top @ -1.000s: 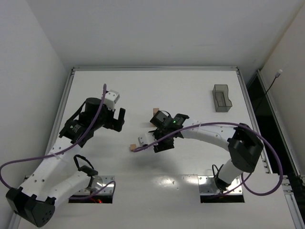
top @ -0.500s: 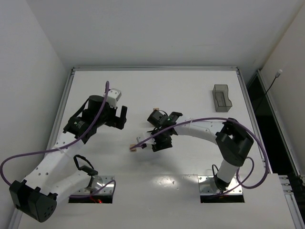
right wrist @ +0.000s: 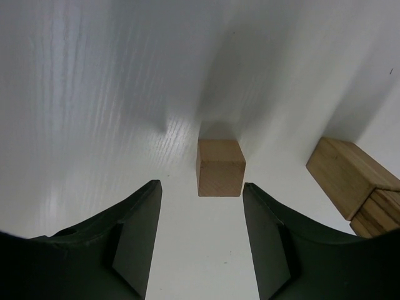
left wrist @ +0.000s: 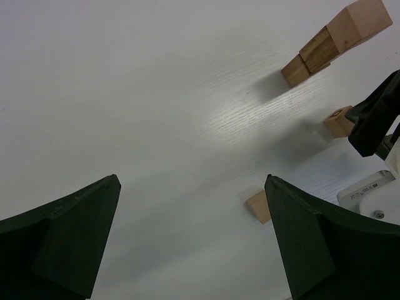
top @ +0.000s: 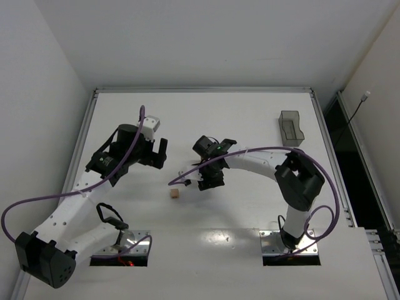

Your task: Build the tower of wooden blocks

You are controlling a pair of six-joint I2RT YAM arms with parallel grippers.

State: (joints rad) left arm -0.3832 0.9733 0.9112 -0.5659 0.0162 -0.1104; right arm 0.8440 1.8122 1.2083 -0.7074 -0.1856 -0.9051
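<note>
We count two grippers, the left wide open and the right about half open, both holding nothing. The right gripper [right wrist: 200, 187] has its two fingers [right wrist: 125, 250] spread; just ahead of their tips, in line with the gap and touching neither, one loose cube [right wrist: 219, 167] lies on the white table [top: 250, 212]. Off to the right of that hand in its wrist view, beyond the fingertip on that side, stands the tower [right wrist: 350, 178], a column one cube wide. We make out at least two cubes in it, but the seams do not let us count surely.

The left gripper [left wrist: 192, 181] hovers with its jaws far apart and only bare table between them; a second loose cube [left wrist: 258, 206] lies close by the finger on the right side of its wrist view. Farther ahead of that hand we see the first cube again, right beside the dark body of the right gripper, and the tower beyond it.

So we count two loose cubes and one tower. From above, one dark grey box [top: 290, 128] sits well apart from both hands, out past the right arm's elbow.
</note>
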